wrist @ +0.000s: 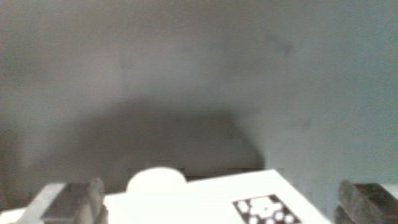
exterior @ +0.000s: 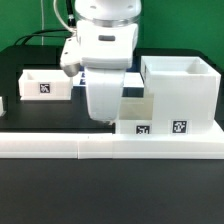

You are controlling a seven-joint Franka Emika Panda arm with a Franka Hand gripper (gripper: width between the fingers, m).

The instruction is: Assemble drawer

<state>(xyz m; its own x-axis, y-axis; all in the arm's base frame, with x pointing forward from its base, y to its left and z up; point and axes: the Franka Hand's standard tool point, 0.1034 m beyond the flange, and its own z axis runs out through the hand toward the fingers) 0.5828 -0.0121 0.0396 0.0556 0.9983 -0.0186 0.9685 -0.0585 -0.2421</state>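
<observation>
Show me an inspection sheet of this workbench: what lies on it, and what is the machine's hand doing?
Surface: black table, dark and matt.
Job's things: large white boxy plastic housing at the exterior view's right; small white tagged tray at its left; white knobbed tray under the wrist.
Clutter: nothing seen.
Grippers: gripper low at the table, fingers either side of the tray's knob; contact cannot be told.
Cables: black cables at the back.
Surroundings: long low white border wall along the front.
</observation>
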